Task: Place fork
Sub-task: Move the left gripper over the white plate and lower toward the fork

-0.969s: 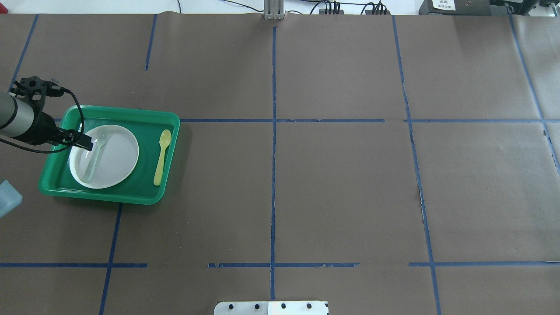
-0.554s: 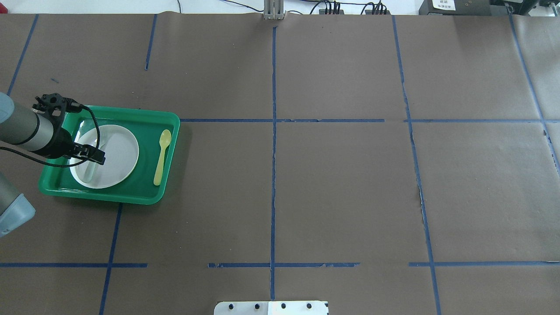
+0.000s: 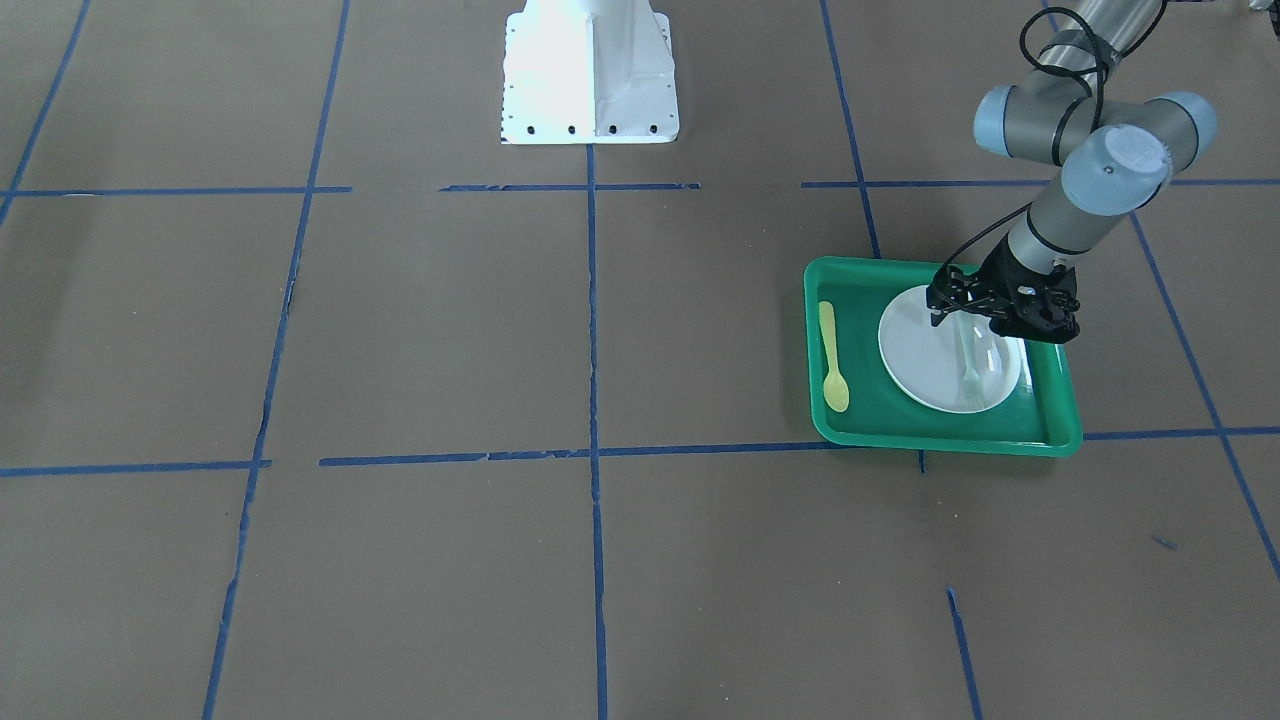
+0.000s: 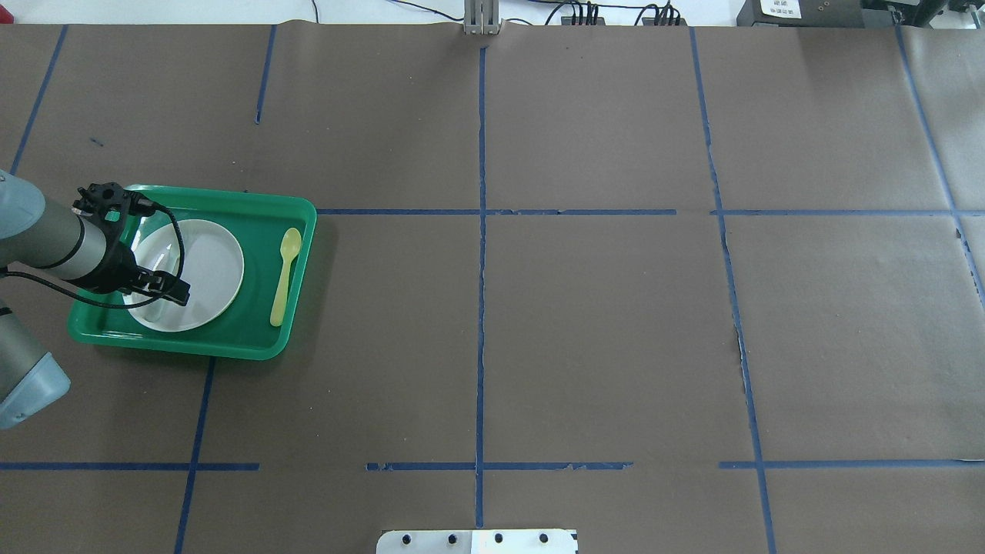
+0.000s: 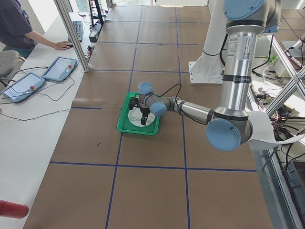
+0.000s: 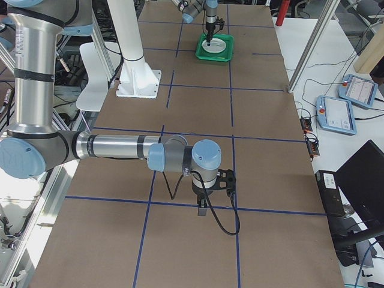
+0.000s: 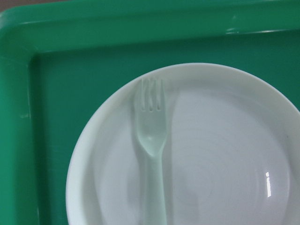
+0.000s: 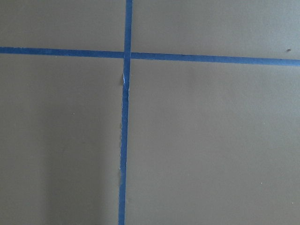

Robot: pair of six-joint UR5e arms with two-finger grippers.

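The whitish translucent fork [image 7: 151, 136] lies flat on the white plate [image 7: 225, 154], inside the green tray [image 7: 70, 70]. In the front-facing view the fork [image 3: 968, 365] lies lengthwise on the plate [image 3: 930, 365], with its tines towards the tray's [image 3: 860, 425] near rim. My left gripper [image 3: 995, 325] hovers over the plate's robot-side part, above the fork's handle, jaws apart and holding nothing. In the overhead view the left gripper [image 4: 171, 292] covers the plate's [image 4: 212, 265] near left part. My right gripper [image 6: 202, 210] shows only in the exterior right view, well above bare table. It is open.
A yellow plastic spoon [image 4: 285, 273] lies in the tray [image 4: 254, 208] beside the plate, also seen in the front-facing view [image 3: 832, 355]. The table is brown paper with blue tape lines. The white robot base [image 3: 590, 70] stands at the table's middle edge.
My left gripper has moved back across the plate towards the robot's side. The fork stays lying on the plate.
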